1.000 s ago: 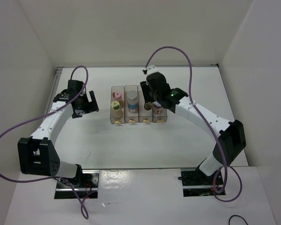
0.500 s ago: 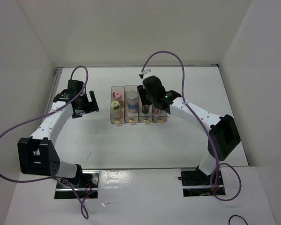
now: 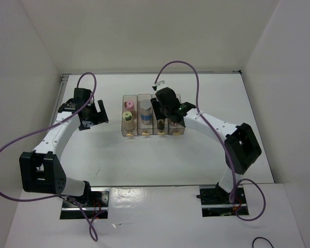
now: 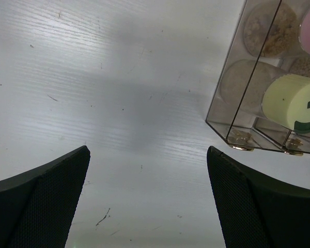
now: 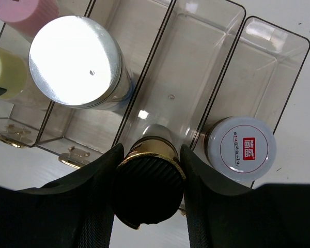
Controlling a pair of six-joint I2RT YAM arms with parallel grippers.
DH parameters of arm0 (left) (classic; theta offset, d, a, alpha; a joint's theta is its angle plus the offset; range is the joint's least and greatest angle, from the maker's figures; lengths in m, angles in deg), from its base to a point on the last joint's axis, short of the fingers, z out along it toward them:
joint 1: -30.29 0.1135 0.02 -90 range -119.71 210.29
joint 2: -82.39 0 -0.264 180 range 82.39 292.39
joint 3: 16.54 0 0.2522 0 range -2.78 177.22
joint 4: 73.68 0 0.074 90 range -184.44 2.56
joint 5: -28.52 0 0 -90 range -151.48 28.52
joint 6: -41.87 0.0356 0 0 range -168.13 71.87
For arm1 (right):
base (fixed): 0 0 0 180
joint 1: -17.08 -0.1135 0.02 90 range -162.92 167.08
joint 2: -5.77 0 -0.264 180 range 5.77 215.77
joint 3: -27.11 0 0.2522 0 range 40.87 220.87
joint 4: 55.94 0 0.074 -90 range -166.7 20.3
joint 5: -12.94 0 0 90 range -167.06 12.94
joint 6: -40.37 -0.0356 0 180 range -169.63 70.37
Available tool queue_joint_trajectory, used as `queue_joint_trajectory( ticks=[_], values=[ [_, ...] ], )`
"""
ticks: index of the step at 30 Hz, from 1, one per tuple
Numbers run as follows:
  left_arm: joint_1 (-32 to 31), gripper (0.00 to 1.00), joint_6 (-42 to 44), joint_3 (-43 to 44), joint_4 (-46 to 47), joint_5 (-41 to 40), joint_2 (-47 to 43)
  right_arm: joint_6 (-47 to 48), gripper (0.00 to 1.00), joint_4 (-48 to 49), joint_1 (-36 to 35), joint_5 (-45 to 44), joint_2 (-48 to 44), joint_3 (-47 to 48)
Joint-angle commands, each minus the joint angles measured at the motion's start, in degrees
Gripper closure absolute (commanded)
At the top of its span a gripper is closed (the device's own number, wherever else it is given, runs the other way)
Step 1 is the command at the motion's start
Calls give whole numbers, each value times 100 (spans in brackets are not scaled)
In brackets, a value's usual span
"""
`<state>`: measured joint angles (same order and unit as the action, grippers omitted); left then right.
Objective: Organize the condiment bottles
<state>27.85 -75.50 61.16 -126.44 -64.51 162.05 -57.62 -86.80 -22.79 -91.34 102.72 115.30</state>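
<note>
My right gripper (image 5: 151, 178) is clamped on the black-gold cap of the dark jar (image 5: 144, 204). The jar stands upright straight below my wrist, long axis vertical, cap up, its body inside the near end of the 3rd clear bin (image 5: 196, 67); whether it rests on the floor I cannot tell. My left gripper (image 4: 147, 206) gapes open over the table (image 4: 119, 93), farther away, so I judge the release is the right arm's
</note>
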Motion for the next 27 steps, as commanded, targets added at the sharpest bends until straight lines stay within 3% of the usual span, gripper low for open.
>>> queue_joint_trajectory(
  ticks=[1, 6, 11, 27],
  values=[
    [33, 0, -40, -22, 33, 101, -161, -54, 89, 435, -20, -75, 0, -78],
    [33, 0, -40, 153, -81, 48, -108, -54, 81, 436, -20, -75, 0, -140],
    [33, 0, -40, 22, -81, 48, -398, -54, 55, 216, -72, -171, 61, 1],
    [33, 0, -40, -154, -81, 206, -724, -159, 18, -275, -73, -347, -448, 413]
  ],
)
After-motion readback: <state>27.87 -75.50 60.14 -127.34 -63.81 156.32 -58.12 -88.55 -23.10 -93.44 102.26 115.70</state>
